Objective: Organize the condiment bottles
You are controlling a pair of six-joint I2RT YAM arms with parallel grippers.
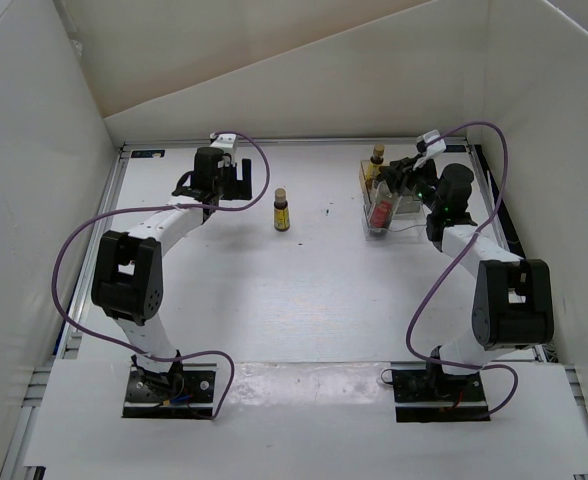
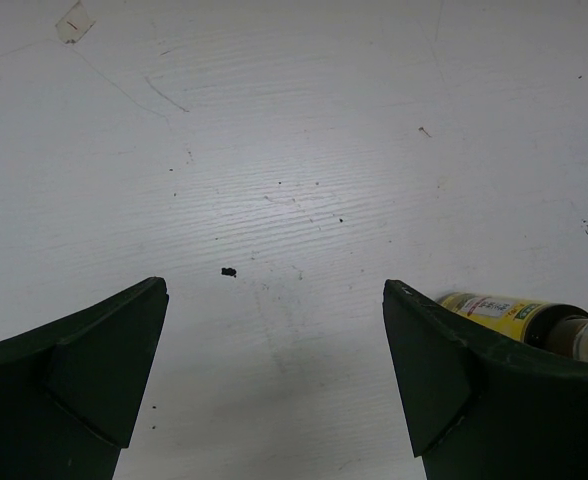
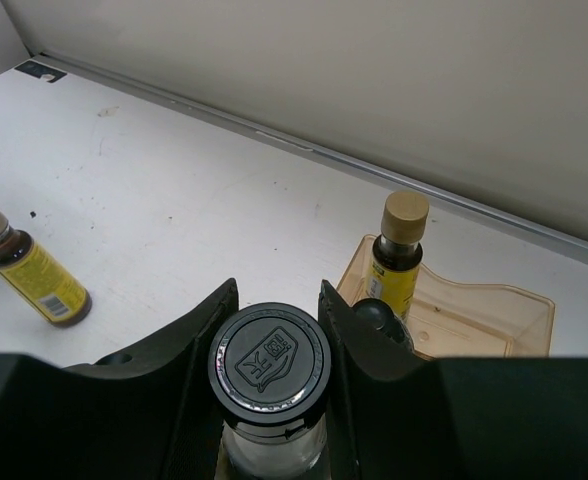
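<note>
One clear bottle (image 3: 271, 450) with an embossed black cap (image 3: 269, 365) sits pinched in the right gripper (image 3: 274, 312). Left gripper (image 2: 274, 340) gapes over the scuffed white table (image 2: 274, 150).

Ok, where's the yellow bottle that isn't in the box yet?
The loose yellow bottle stands on the table, near centre toward the back in the top view, just right of the open left gripper and left of the clear box.

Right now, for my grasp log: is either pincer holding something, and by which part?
The right pincer holds the black-capped bottle, gripped at the neck, just below its cap. The left pincer is open and empty.
</note>
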